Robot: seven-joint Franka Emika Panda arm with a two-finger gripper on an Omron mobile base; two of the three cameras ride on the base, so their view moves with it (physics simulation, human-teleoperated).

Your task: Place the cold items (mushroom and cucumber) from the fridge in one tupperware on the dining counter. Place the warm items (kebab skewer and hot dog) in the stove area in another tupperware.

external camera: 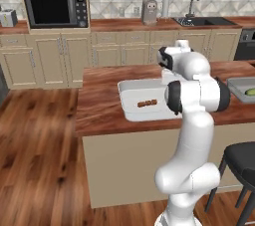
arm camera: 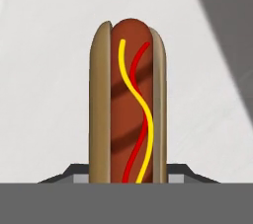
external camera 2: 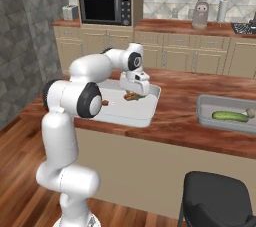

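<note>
Gripper: the gripper [external camera 2: 133,93] hangs low over the white container, pointing down. In the hand view its dark tips sit at either side of the hot dog's lower end, closed on the bun.
Hot dog: the hot dog [arm camera: 128,102] runs from 6 o'clock to 12 o'clock in the hand view, a brown sausage in a tan bun with a yellow and a red squiggle along its top. In the right base view its brown end [external camera 2: 131,97] pokes out just under the hand, above the container floor.
White container: a white tub [external camera 2: 131,116] sits on the near left part of the counter. From the left base camera it [external camera: 130,95] lies at 9 o'clock of the arm's elbow, partly hidden by the arm.
Kebab skewer: a short brown skewer [external camera: 147,103] lies on the floor of the white tub, at 9 o'clock of the hand in the right base view, where a small piece [external camera 2: 105,103] peeks out beside the arm.
Grey container: a second, grey tub [external camera 2: 220,125] stands well apart at 3 o'clock of the white one, on the same counter.
Cucumber: a green cucumber [external camera 2: 229,116] lies lengthwise inside the grey tub.
Mushroom: a pale mushroom [external camera 2: 250,113] touches the cucumber's right end inside the grey tub.
Counter: a reddish wooden counter [external camera 2: 180,98] carries both tubs.
Stool: a black stool [external camera 2: 220,201] stands at 6 o'clock of the grey tub, in front of the counter.
Microwave: a dark microwave [external camera: 56,9] sits on the back wall counter at 11 o'clock.
</note>
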